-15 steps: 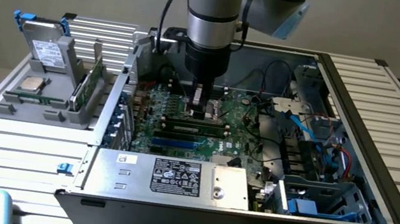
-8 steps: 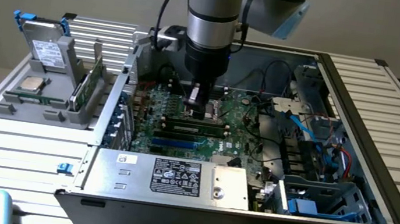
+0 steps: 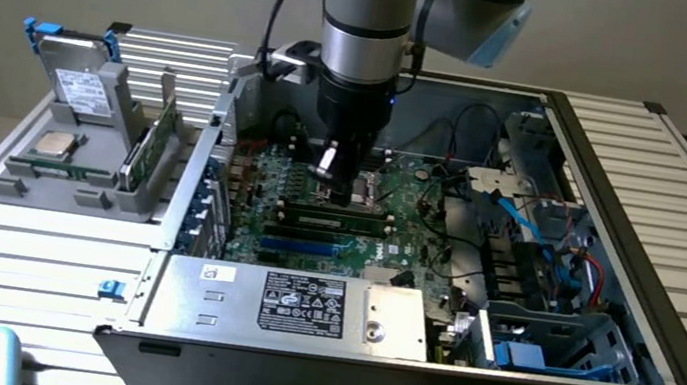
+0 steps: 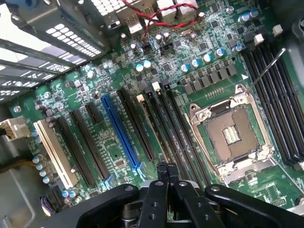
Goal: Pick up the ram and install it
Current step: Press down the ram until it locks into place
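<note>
Ram (image 3: 148,147) stands in the grey holder (image 3: 75,185), half hidden; gripper (image 4: 166,167) pressed together above the motherboard (image 4: 118,156).

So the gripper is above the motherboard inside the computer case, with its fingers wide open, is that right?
Not quite. The gripper is above the motherboard inside the computer case, but its fingers are shut, pressed together with nothing between them. The wrist view shows this.

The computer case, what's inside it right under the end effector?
Under the shut end effector: the green motherboard with dark memory slots and an empty processor socket. Its fingers cover the slots' near ends.
</note>
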You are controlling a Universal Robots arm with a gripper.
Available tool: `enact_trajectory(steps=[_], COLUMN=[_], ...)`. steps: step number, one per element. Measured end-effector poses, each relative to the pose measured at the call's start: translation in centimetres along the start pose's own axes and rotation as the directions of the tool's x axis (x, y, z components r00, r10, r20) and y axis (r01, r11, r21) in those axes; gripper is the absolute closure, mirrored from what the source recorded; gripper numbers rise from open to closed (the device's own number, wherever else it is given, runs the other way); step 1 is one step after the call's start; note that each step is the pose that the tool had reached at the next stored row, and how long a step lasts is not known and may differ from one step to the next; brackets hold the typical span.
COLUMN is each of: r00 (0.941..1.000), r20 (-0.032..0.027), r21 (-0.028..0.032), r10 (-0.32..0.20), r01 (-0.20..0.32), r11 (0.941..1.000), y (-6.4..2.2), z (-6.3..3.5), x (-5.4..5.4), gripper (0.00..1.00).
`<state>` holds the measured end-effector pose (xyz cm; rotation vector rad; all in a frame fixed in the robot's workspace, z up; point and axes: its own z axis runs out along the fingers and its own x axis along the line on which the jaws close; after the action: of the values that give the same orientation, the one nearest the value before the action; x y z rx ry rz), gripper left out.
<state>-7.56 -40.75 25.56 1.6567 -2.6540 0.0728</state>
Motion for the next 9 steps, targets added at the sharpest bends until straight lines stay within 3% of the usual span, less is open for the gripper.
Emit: enact_trajectory(steps=[5,9], r00=[0.9965,0.9884], r20=[-0.0028,-0.0054], r21=[-0.0028,-0.0049], r10=[0.084,0.152], r01=[-0.084,-0.152], r11=[0.9965,0.9884], y=[0.0,0.0], z=[0.01,0.02], x=[0.0,0.0], gripper=[0.89,0.89])
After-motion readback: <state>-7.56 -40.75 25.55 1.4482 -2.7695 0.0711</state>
